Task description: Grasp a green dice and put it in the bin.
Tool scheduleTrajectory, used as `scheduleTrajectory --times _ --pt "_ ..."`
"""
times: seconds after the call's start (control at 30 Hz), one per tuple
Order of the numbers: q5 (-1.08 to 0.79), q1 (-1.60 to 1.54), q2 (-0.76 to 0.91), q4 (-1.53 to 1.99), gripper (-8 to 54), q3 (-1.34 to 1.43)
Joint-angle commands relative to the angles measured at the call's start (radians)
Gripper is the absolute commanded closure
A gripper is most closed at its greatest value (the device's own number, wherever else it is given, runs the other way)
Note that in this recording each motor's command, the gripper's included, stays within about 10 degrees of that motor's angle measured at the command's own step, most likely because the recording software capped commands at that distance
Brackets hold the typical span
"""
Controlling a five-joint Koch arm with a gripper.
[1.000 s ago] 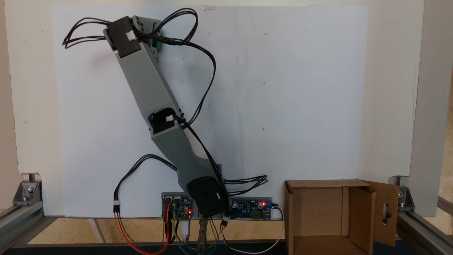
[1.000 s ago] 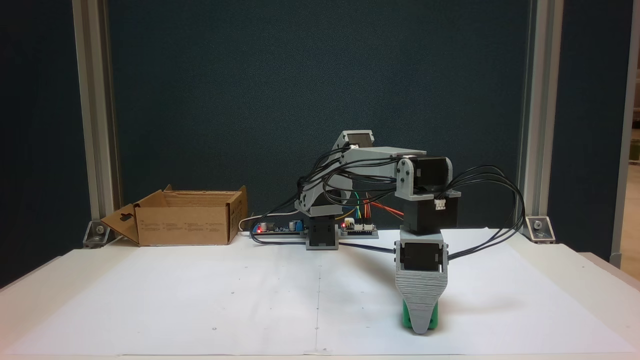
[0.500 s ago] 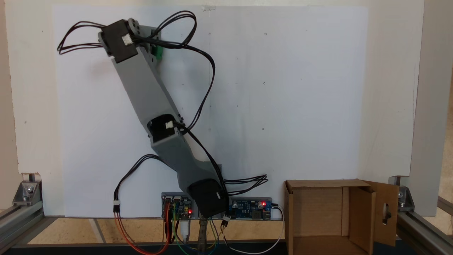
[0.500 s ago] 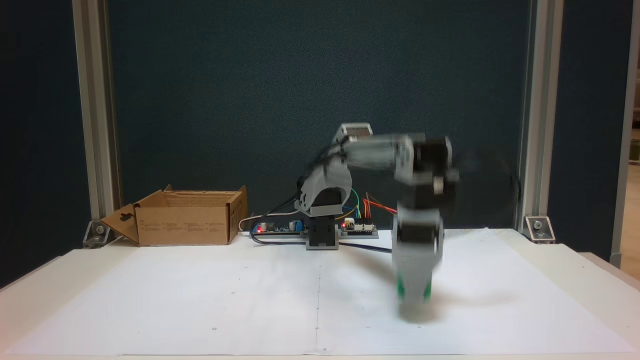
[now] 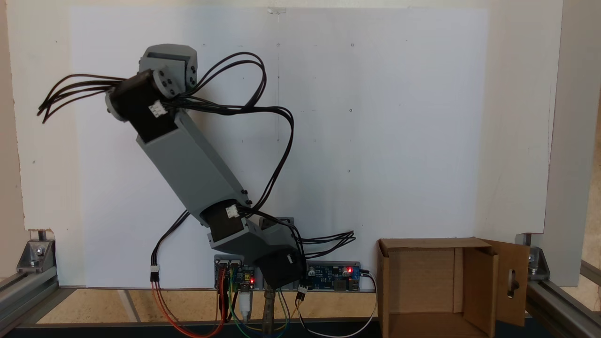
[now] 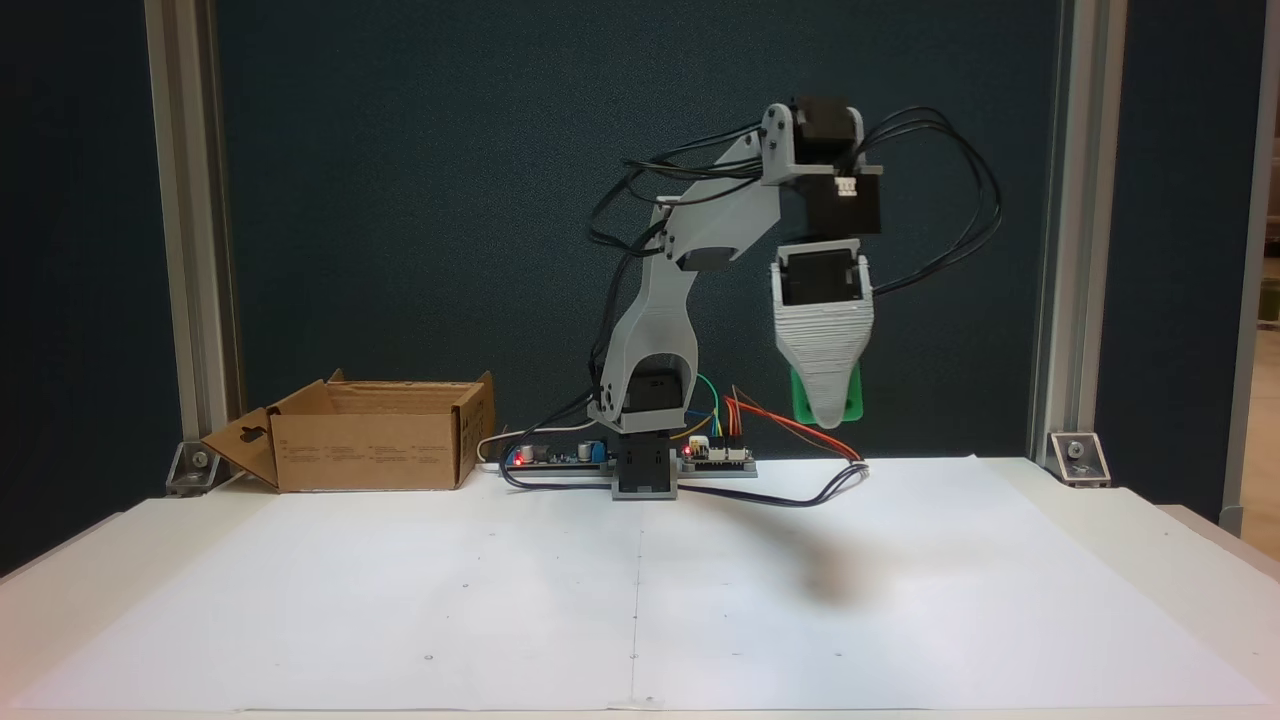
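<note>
The grey plastic arm [image 6: 660, 310] is raised high above the desk [image 6: 300, 600], its gripper [image 6: 828, 415] pointing straight down, well clear of the white paper sheet [image 6: 500, 590] that covers the desk top. In the side-on fixed view, the small bright green plastic cube, the green dice [image 6: 846, 398], peeks out on both sides of the ribbed grey front finger [image 6: 822, 345], held in the air with a soft shadow on the paper far below it. The fingers are clamped on the dice, one in front of it and the other hidden behind. In the downward-looking fixed view the arm [image 5: 188, 159] slants from the base at the near desk edge towards the far left, and the wrist housing covers the gripper and dice there. The brown corrugated cardboard box, the bin [image 6: 370, 440], sits open at the back left corner of the desk in the side-on view, well apart from the gripper; in the downward-looking view the bin [image 5: 422, 277] lies at the lower right, its slotted flap [image 5: 512, 281] swung outward.
</note>
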Motion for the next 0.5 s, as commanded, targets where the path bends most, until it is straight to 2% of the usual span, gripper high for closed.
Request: scheduleTrajectory --times 0.0,0.2,0.47 --pt "0.015 0.067 0.075 0.127 34.1 -0.035" --pt "-0.189 0.422 0.331 -0.029 34.1 0.166" --pt "-0.498 0.962 0.526 -0.137 34.0 0.318"
